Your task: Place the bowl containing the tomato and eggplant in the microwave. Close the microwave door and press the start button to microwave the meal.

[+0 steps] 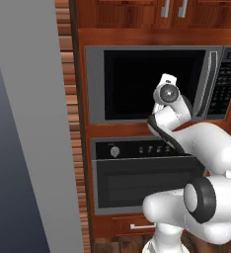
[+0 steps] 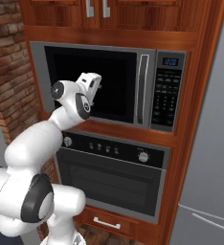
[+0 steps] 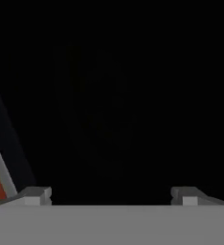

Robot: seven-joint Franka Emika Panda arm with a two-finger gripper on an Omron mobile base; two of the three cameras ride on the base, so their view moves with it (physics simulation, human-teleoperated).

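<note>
The door (image 2: 97, 81) of the built-in grey steel microwave (image 2: 109, 83) looks shut; the robot's released, empty hand (image 3: 111, 194) faces its black window. Pressing start on the black keypad (image 2: 164, 98) seems next.

Camera positions, three views.
Both base views looked forward from behind the arm, left and right, sharing the microwave (image 1: 157, 84) and the oven (image 2: 111, 179) beneath it at close range. Hand view faced the black window of the microwave door (image 3: 114, 95), very near.
</note>
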